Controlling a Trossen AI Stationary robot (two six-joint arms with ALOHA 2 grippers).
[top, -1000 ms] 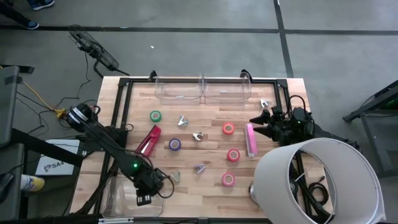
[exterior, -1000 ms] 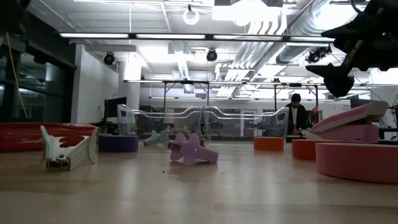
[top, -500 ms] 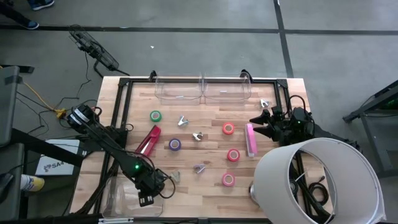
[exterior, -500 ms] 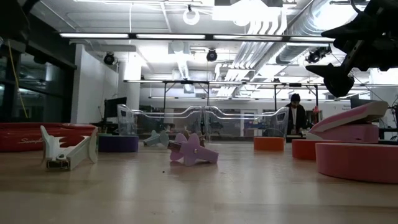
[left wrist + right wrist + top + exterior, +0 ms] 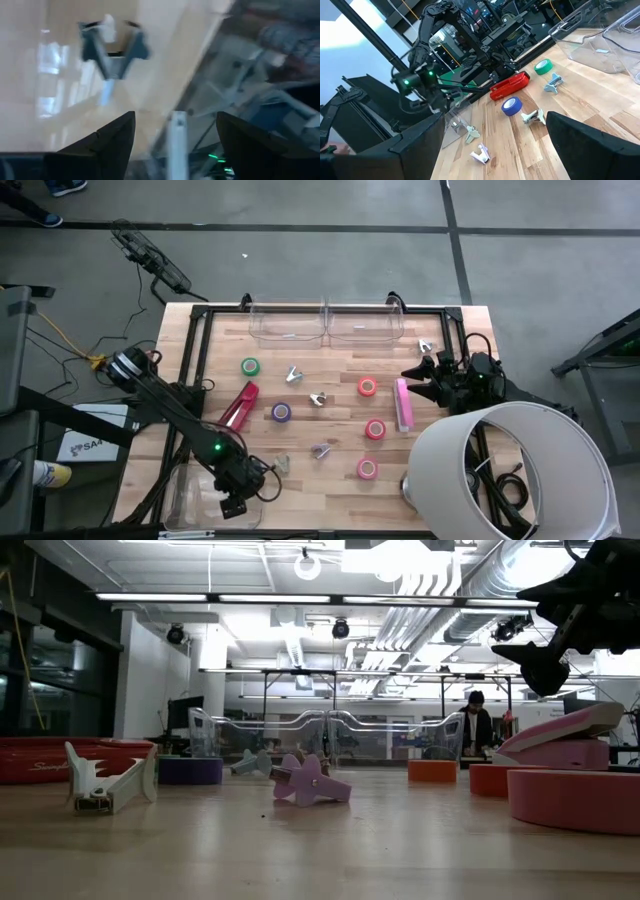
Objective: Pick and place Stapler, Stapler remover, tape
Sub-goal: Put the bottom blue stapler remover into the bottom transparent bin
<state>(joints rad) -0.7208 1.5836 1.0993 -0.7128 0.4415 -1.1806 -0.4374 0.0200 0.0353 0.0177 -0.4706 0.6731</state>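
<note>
My left gripper (image 5: 234, 504) hangs open over the clear bin (image 5: 190, 495) at the table's near left corner, holding nothing. In the left wrist view a grey stapler remover (image 5: 112, 47) lies ahead of the open fingers, apart from them; whether it is inside the bin I cannot tell. A pale stapler remover (image 5: 281, 466) lies on the wood just right of the bin. The red stapler (image 5: 238, 406), pink stapler (image 5: 403, 405), green tape (image 5: 250, 366), purple tape (image 5: 281, 412) and three red-pink rolls (image 5: 375, 429) lie flat on the table. My right gripper (image 5: 425, 372) waits open at the right edge.
Two clear bins (image 5: 325, 325) stand along the far edge. More stapler removers (image 5: 318, 398) are scattered mid-table. A large white cylinder (image 5: 510, 470) covers the near right corner. Black frame rails (image 5: 195, 360) run along the table's left side. A person (image 5: 477, 725) stands far behind.
My left gripper has risen a little over the near left bin and rolled about its wrist; its arm has left the top left corner of the low view. The things on the table have stayed where they were.
</note>
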